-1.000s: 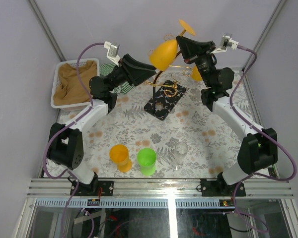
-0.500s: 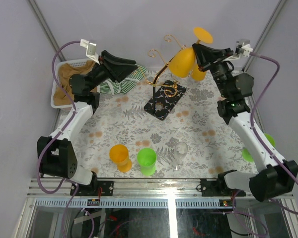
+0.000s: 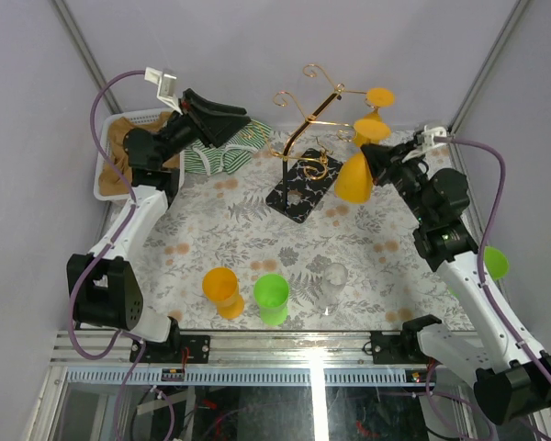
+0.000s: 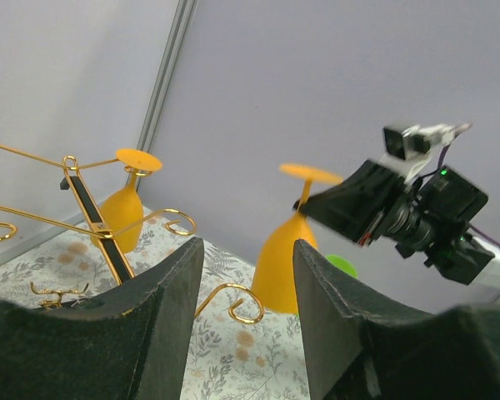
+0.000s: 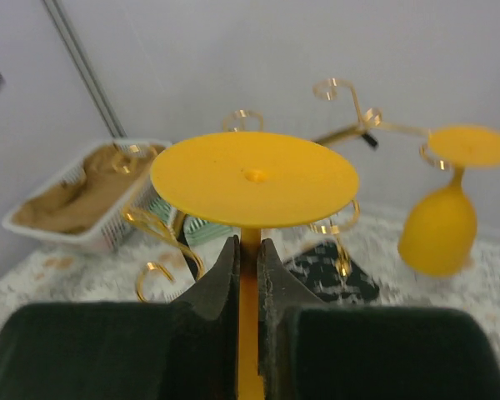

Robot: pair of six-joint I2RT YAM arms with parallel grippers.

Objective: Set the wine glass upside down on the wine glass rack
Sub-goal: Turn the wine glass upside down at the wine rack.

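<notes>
An orange wine glass (image 3: 353,177) hangs base-up in my right gripper (image 3: 378,163), whose fingers are shut on its stem (image 5: 248,279) just under the round foot (image 5: 254,179). It is held in the air to the right of the wine glass rack (image 3: 296,140), a gold wire stand on a black patterned base (image 3: 305,188). A second orange glass (image 3: 370,127) hangs upside down on a right-hand rack arm. My left gripper (image 3: 246,124) is open and empty, raised to the left of the rack. In the left wrist view, a curled hook (image 4: 233,304) and the held glass (image 4: 282,267) show beyond it.
A white basket (image 3: 104,179) with brown cloth stands at the back left, a striped cloth (image 3: 222,158) beside it. An orange cup (image 3: 222,290), a green cup (image 3: 272,297) and a clear glass (image 3: 335,280) stand near the front. A green cup (image 3: 494,263) sits behind the right arm.
My right arm has carried the glass from above the rack to its right and lower. The left gripper has drawn back leftward, away from the rack.
</notes>
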